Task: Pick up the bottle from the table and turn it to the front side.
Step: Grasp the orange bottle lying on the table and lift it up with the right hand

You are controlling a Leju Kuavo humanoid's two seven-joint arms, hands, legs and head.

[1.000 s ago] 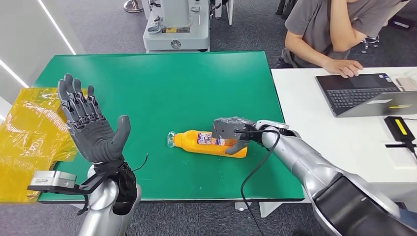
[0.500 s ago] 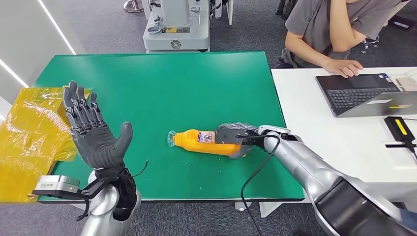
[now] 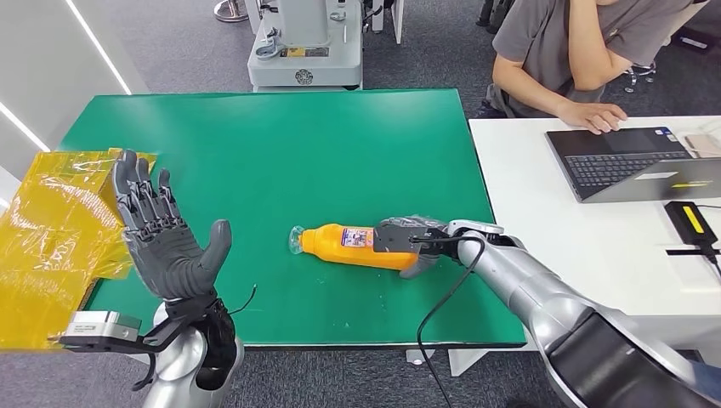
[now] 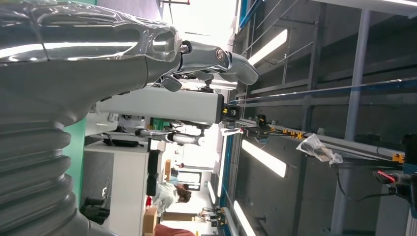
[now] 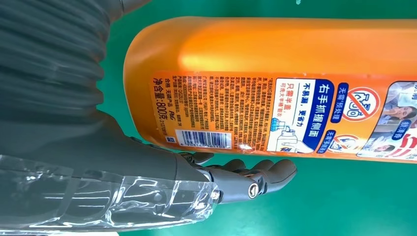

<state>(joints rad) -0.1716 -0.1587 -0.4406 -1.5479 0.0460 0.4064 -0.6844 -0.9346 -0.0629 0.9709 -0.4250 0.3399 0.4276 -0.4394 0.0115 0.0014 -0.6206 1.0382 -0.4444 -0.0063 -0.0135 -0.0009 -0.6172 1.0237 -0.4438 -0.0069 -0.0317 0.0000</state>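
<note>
Fingers of right hand curled beside bottle, grip uncertain; barcode legible up close.

Orange bottle w/ printed label, barcode side up, lying on its side on green desk, clear cap pointing left.

- A robotics lab or test hall inside an office-like workspace.
- A green-topped table serves as a test bench, on grey carpet floor.
- On the right, a white desk carries an open laptop, with a seated person beside it.
- At the far side stands a grey machine base.
- The left wrist view shows long ceiling strip lights and steel framing.
</note>
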